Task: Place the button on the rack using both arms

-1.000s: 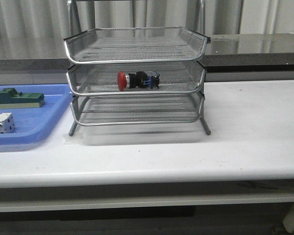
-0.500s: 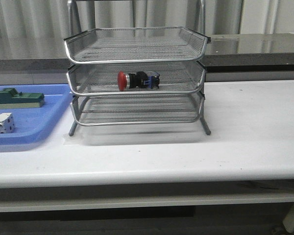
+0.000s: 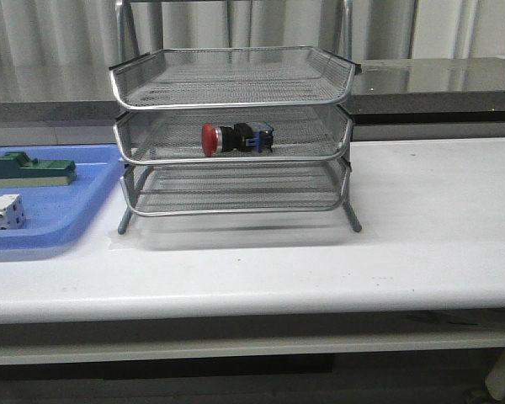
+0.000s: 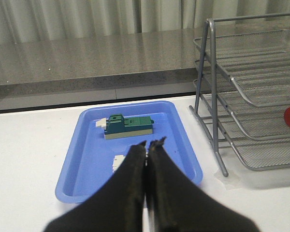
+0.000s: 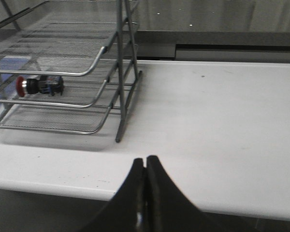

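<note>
On the white worktop (image 3: 421, 252) the button (image 3: 236, 138) lies in the rack's (image 3: 233, 135) middle tier, both pincers, left (image 4: 148, 144) and right (image 5: 145, 159), pressed together and well clear, so I judge nothing remains.

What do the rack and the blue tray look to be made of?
The rack: metal by the look, fine wire mesh with shiny chrome-like rims and thin grey legs. The blue tray: probably plastic, with a smooth, uniform, slightly glossy surface and a rounded moulded lip.
</note>
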Motion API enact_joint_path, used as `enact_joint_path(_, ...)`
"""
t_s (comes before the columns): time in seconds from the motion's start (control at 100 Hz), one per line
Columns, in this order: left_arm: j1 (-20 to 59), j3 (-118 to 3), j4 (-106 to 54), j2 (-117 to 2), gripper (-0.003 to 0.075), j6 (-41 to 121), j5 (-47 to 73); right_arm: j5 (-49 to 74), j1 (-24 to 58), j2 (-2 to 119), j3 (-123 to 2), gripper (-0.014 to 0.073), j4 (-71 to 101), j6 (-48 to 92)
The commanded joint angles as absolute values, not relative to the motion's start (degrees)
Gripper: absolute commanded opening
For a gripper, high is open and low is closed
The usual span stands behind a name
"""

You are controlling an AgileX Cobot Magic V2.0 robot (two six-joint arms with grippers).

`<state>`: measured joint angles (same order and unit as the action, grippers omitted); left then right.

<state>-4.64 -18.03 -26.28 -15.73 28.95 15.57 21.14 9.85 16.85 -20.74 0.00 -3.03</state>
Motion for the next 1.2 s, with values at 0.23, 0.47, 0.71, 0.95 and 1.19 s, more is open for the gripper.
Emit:
enact_joint_path(0.23,-4.63,-19.56,-27.35,-16.2,-0.002,28.53,11.48,5.87,6.87,6.09,-8.87,-0.0056,-1.24,-3.7)
enact_joint_path(0.47,-4.63,-19.56,-27.35,-16.2,-0.002,28.53,11.48,-2.61,6.87,-0.02,-0.11,-0.0056,-0.85,-3.7)
enact_joint_path(0.71,-4.63,-19.56,-27.35,-16.2,-0.002,28.53,11.48,-0.49,6.87,-1.33,0.59,-0.0056,-0.38,-3.7)
enact_joint_path(0.95,-4.63,-19.56,-27.35,-16.2,-0.002,28.53,11.48,1.11,6.87,-1.33,0.59,-0.0056,-0.38,-3.65)
enact_joint_path(1.19,-4.63,-19.56,-27.35,-16.2,-0.002,28.53,11.48,1.11,6.87,-1.33,0.59,-0.0056,-0.38,-3.65)
